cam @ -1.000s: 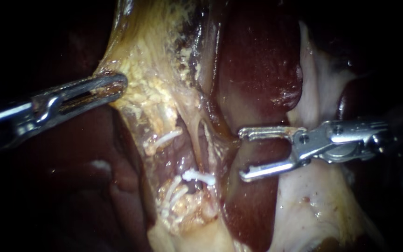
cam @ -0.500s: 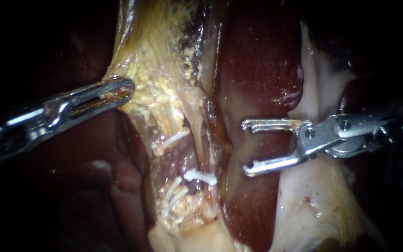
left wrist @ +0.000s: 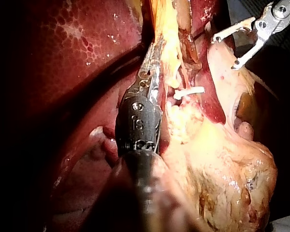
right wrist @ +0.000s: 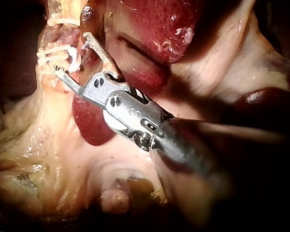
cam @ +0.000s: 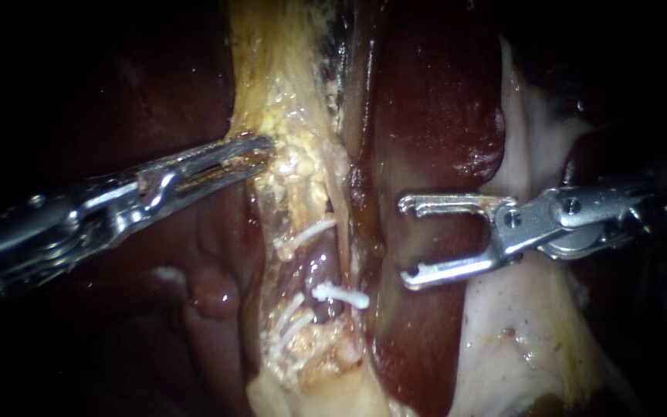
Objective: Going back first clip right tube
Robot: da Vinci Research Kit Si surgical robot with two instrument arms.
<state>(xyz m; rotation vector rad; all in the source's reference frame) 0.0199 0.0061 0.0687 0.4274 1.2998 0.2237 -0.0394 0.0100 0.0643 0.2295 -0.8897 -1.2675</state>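
Our right instrument [cam: 404, 241]: jaws released and empty, drawn a little back from the white clip [cam: 339, 294] seated across the right tube [cam: 322, 270]. Our left instrument [cam: 260, 150]: jaws clenched on yellow fatty tissue [cam: 287, 100], now swung rightward; withdrawal seems nearly complete.

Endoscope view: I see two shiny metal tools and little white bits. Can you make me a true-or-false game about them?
1. The right silver instrument has its jaws wide open and holds nothing. True.
2. The left silver instrument has its jaws wide open too. False: its jaws are shut on the yellow fatty tissue.
3. Small white clips sit on the pale tissue between the two instruments. True.
4. The right silver instrument is pinching one of the small white clips. False: its open jaws are apart from them, in front of the dark red liver.
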